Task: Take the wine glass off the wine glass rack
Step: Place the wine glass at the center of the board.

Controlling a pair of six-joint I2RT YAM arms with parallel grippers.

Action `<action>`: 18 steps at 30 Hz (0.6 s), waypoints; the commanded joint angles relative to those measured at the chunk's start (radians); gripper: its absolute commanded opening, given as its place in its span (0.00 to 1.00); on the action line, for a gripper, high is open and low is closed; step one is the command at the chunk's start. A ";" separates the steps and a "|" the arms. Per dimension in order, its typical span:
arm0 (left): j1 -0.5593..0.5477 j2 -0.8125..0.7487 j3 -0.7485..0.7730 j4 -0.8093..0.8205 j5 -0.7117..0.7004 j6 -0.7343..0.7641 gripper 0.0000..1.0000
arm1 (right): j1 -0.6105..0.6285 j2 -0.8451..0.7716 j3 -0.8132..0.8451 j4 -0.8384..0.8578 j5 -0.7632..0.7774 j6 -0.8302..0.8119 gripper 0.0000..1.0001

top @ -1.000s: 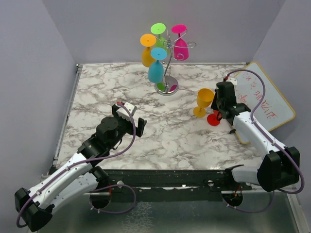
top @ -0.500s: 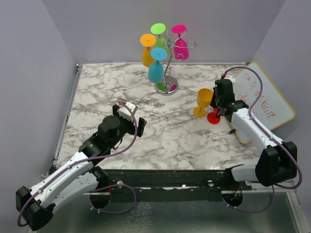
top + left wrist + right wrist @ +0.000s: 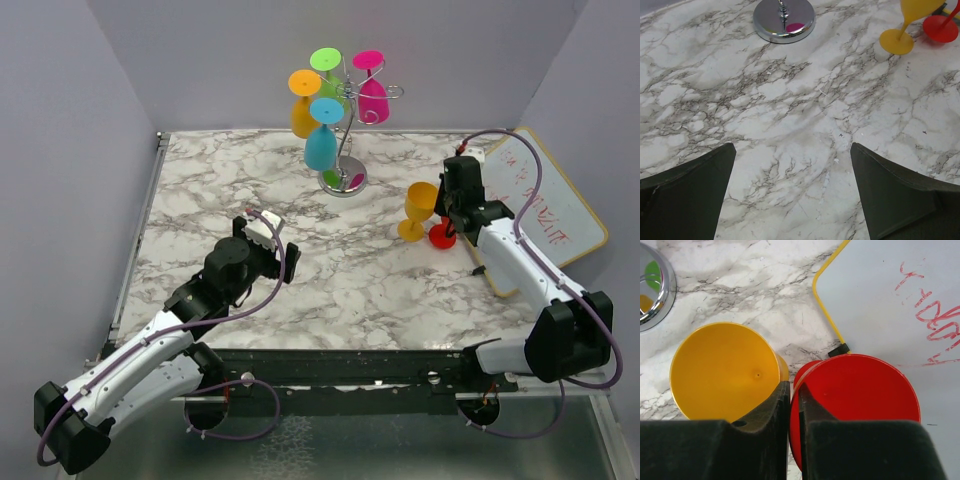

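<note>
The silver wine glass rack (image 3: 343, 180) stands at the back of the marble table, and its round base (image 3: 784, 20) also shows in the left wrist view. An orange, a green, a pink and a blue wine glass (image 3: 320, 140) hang upside down from its arms. A yellow glass (image 3: 420, 205) and a red wine glass (image 3: 441, 237) stand upright to the rack's right. My right gripper (image 3: 794, 386) straddles the red glass's (image 3: 865, 395) rim, one finger inside and one outside, a narrow slit apart. My left gripper (image 3: 792, 150) hovers wide open over bare marble.
A whiteboard (image 3: 550, 200) with a yellow frame and red writing lies at the table's right edge, just right of the red glass. The yellow glass (image 3: 722, 370) nearly touches my right gripper's outer finger. Grey walls close in the table.
My right gripper's jaws have parted slightly around the red glass's rim, and that arm has shifted a little toward the back. The left arm has barely moved.
</note>
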 commanded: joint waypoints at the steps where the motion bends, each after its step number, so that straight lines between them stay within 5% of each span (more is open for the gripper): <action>1: 0.005 0.001 0.020 -0.009 0.004 0.006 0.99 | -0.006 0.017 0.032 -0.035 0.028 -0.033 0.15; 12: 0.010 0.003 0.020 -0.014 0.023 0.009 0.99 | -0.006 0.064 0.022 -0.043 -0.007 -0.039 0.16; 18: 0.012 0.003 0.020 -0.017 0.016 0.015 0.99 | -0.006 0.068 0.041 -0.046 -0.012 -0.026 0.24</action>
